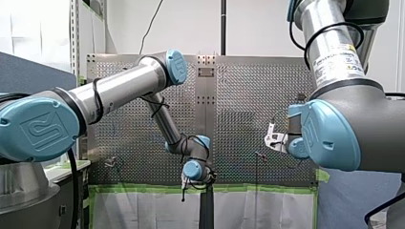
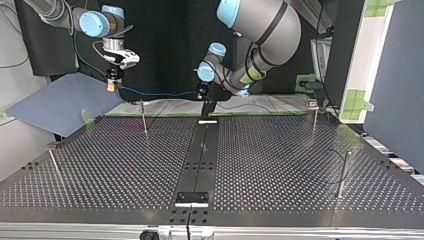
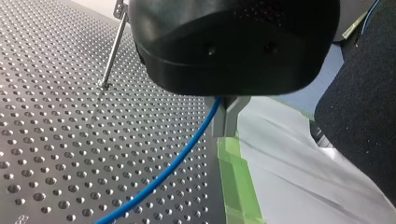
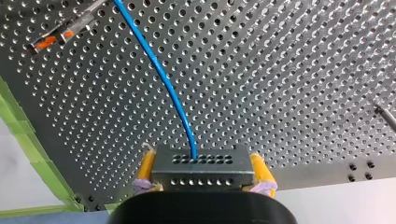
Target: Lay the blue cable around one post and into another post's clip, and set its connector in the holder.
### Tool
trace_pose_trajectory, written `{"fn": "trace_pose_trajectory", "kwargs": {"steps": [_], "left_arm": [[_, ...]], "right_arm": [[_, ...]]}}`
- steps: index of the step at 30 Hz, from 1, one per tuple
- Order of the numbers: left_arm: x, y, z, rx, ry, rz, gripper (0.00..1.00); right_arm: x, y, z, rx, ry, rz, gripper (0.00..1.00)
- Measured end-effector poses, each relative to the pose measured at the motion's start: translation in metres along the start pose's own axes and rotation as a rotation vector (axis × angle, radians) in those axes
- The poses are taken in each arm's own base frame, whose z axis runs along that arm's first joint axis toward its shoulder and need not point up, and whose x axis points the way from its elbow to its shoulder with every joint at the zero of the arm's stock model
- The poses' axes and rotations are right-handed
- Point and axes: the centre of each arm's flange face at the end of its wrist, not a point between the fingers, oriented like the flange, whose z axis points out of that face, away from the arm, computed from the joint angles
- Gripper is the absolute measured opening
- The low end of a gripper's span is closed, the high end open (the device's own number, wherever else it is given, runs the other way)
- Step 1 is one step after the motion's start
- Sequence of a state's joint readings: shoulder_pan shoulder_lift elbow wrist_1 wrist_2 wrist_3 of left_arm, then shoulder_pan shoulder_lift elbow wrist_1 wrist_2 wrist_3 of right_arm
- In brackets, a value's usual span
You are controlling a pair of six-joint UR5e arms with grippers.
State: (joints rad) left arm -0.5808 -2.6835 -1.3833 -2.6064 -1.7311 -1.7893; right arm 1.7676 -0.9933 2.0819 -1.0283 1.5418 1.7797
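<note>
In the right wrist view my right gripper [image 4: 204, 173] is shut, its yellow pads [image 4: 146, 169] clamping a grey metal connector [image 4: 203, 163]. The blue cable [image 4: 161, 77] leaves the connector and runs out over the perforated table. In the top view that cable [image 2: 160, 93] spans from my right gripper [image 2: 113, 85] at the left to my left gripper [image 2: 204, 98] near the middle of the far edge. In the left wrist view my left gripper [image 3: 226, 125] has its metal fingers shut on the blue cable [image 3: 180, 156], which trails down across the table.
Thin posts stand on the table [image 2: 125, 165] in the top view: one near the right gripper [image 2: 144, 119], one at the left edge [image 2: 55, 167], two at the right [image 2: 314, 119] [image 2: 343, 175]. A black plate [image 2: 192, 198] sits on the centre strip. Green tape [image 3: 236, 182] marks the table's edge.
</note>
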Motion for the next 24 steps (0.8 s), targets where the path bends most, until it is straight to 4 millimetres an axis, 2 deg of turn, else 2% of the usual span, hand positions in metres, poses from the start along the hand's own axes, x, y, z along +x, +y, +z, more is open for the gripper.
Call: {"fn": "trace_pose_trajectory", "kwargs": {"steps": [22, 23, 24], "left_arm": [[0.0027, -0.0083, -0.0032, 0.014, 0.005, 0.011, 0.02], [0.0027, -0.0081, -0.0032, 0.013, 0.005, 0.012, 0.09], [0.0026, -0.0081, -0.0032, 0.013, 0.005, 0.012, 0.09]], "right_arm": [[-0.0026, 0.0036, -0.0024, -0.022, -0.023, 0.001, 0.00], [-0.0026, 0.0036, -0.0025, -0.022, -0.024, 0.001, 0.00], [-0.0026, 0.0036, -0.0025, -0.022, -0.024, 0.001, 0.00]]}}
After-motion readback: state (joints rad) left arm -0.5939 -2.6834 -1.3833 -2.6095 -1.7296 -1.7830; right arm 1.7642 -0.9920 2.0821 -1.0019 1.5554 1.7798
